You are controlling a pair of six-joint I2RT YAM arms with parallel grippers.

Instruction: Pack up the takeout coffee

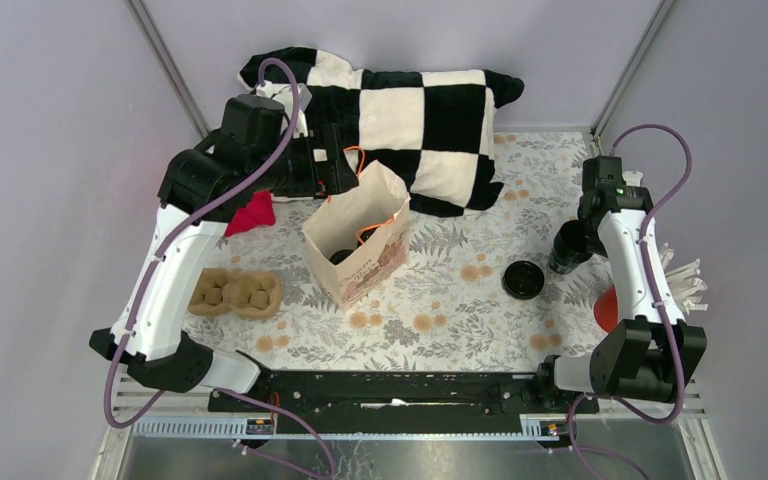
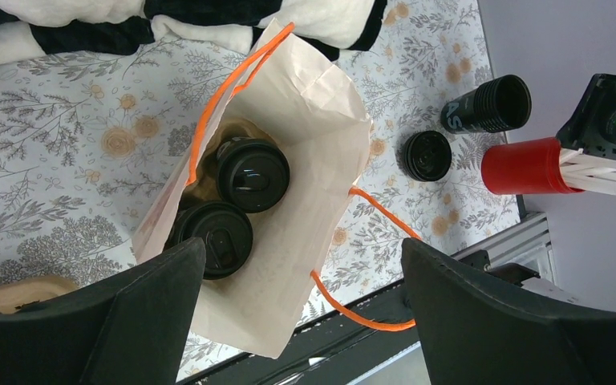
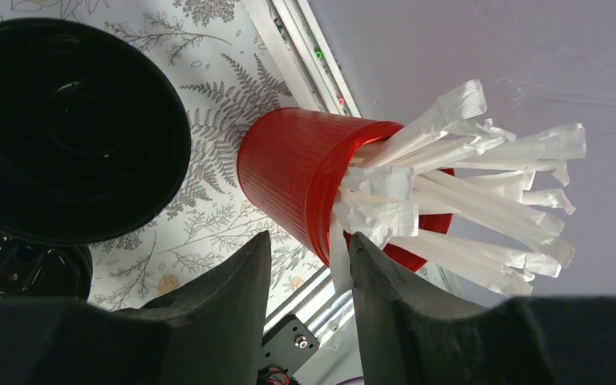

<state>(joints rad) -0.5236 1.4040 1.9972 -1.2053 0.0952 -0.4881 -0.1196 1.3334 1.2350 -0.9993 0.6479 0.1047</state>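
**Packing table: contents as they stand**

1. Checked blanket (image 1: 410, 110), heaped at the far edge.
2. Paper bag (image 1: 357, 245), upright at mid-table, mouth open (orange handles).
3. Left gripper (image 2: 301, 265), above the bag's mouth, fingers wide, holding nothing.
4. Right gripper (image 3: 311, 249), by the red cup (image 3: 305, 180), fingers narrow. A straw (image 3: 338, 257) end lies in the gap; pinched or not, I cannot tell.
5. Carrier (image 1: 235, 293), left of the bag.
6. Coffee (image 2: 251, 174) and second coffee (image 2: 212, 237), lidded, side by side inside the bag.
7. Loose lid (image 1: 523, 279), right of the bag.
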